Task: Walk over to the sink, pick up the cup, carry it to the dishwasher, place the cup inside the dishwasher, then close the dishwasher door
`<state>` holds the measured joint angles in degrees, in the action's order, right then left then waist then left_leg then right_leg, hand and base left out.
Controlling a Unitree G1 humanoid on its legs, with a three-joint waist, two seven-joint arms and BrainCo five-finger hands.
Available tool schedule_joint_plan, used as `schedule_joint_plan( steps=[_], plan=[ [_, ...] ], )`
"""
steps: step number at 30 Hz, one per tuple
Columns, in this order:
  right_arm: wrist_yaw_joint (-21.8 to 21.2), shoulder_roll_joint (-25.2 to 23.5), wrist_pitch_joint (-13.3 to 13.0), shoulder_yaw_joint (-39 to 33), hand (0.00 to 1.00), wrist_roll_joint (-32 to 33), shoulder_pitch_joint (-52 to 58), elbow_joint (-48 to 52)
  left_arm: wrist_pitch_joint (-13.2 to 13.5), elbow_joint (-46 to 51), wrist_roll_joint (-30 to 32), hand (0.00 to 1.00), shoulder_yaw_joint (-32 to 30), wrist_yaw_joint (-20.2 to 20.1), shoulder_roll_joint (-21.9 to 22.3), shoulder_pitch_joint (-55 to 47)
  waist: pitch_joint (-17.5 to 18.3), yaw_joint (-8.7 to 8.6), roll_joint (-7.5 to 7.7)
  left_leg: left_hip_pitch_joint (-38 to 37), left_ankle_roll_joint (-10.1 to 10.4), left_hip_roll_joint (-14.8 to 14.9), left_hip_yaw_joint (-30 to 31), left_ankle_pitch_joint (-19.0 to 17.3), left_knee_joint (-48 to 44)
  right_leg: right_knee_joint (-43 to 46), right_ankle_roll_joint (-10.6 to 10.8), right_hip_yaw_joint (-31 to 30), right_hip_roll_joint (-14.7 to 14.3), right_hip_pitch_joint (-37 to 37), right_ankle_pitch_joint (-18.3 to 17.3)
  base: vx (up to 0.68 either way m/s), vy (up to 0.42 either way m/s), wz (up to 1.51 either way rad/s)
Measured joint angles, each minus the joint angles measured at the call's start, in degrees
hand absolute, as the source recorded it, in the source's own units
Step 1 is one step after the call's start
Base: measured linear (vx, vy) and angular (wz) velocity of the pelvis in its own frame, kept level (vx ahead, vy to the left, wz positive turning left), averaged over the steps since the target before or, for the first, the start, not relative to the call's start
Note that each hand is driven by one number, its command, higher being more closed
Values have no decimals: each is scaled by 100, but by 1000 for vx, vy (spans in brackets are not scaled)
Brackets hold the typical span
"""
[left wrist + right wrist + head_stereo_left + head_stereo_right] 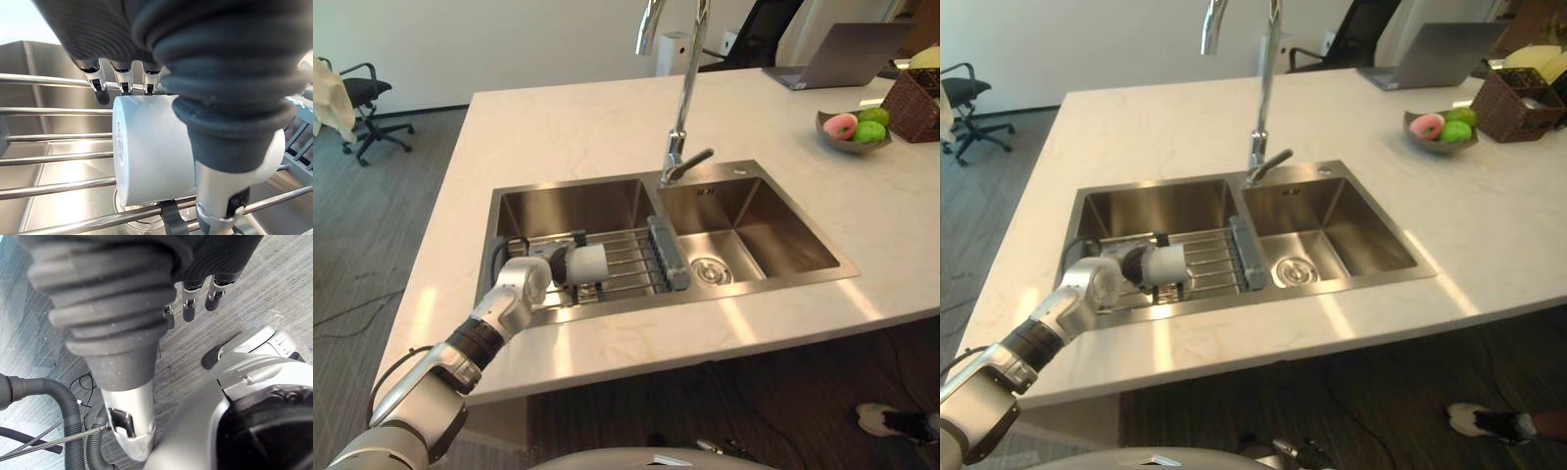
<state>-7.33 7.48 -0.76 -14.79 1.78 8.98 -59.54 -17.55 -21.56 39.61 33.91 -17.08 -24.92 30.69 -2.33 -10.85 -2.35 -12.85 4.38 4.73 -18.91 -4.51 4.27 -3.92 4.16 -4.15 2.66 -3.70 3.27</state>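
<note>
The white cup (591, 262) is laid on its side along the bars of the sink rack (631, 258) and the left hand (558, 266) is open just over it. Its tiny print cannot be read.

My left arm (504, 308) is silver-grey, black-banded; left hand (230, 98) and right hand (112, 308) wear dark ribbed covers, silver fingers (123, 78) dark-tipped.

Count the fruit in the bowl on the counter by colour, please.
Pink fruit: 1
Green fruit: 2
Total: 3, all in the bowl.
</note>
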Motion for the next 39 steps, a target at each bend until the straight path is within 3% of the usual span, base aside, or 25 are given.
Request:
schedule_joint_plan(
  steps=[10, 23, 24, 30, 39],
  plan=[
    [5, 1, 0, 1, 0, 1, -1, 3, 60, -181, 2, 0, -6, -242, 7, -37, -5, -30, -7, 2, 0, -1, -13, -46, -6, -41, -2, 3, 1, -14, -2, -2, -3, 0],
    [4, -6, 10, -120, 0, -48, 2, 3, 126, -445, 367, 0, -63, -249, 134, -109, 8, -90, -45, -12, 1, -1, -148, -126, -103, -43, -2, -98, -3, -26, -3, -11, -10, -3],
    [4, -1, 24, -124, 0, -132, 3, 6, 116, -464, 418, 100, -74, -256, 144, -114, 7, -92, -55, -12, 4, -1, -158, -136, -109, -43, -2, -118, -3, -27, -3, -66, -51, -7],
    [11, 34, 45, -127, 0, -191, -4, 8, 129, -597, 729, 100, -129, -410, 315, -145, 8, -120, -81, -13, 6, -1, -155, -142, -104, -49, 4, -128, -3, -29, -4, -53, -47, -1],
    [9, 47, 60, -94, 0, -192, -16, 5, 156, -612, 1003, 100, -122, -307, 349, -173, 6, -136, -81, -9, 7, -1, -143, -141, -105, -67, 27, -129, -5, -28, 10, -37, -45, 0]
  ],
)
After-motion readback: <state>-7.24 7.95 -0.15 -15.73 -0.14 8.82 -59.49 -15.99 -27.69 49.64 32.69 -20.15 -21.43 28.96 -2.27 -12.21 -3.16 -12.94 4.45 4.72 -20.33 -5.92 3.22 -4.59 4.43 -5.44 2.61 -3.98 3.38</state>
